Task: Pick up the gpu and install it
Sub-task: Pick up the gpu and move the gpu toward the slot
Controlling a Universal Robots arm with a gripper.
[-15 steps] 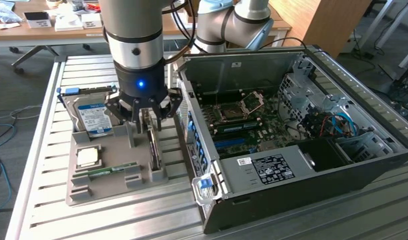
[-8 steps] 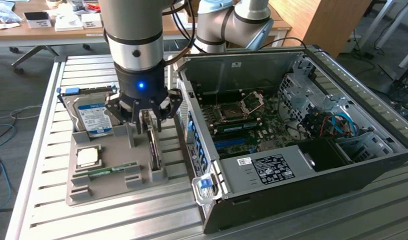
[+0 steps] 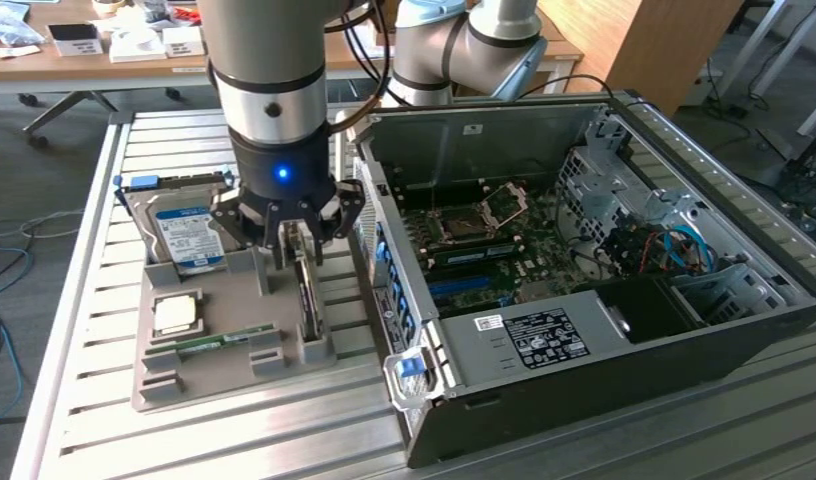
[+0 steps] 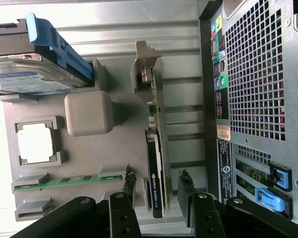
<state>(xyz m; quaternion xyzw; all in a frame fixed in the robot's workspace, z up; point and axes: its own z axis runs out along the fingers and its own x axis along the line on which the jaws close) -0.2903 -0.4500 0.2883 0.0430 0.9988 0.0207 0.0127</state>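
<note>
gpu (image 4: 155, 173) upright, hard drive (image 4: 35, 74), case (image 4: 253, 74) beside

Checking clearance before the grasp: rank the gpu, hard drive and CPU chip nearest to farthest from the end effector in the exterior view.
1. gpu: on edge in the tray, right beneath the end effector.
2. hard drive: propped up on the exterior view's left.
3. CPU chip: lying flat, farther along the tray on that left side.

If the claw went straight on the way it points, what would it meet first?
The gpu, standing on edge in the grey holder. The open claw points down over it, a finger on either side, so it would probably straddle the card, though depth is unclear.
</note>
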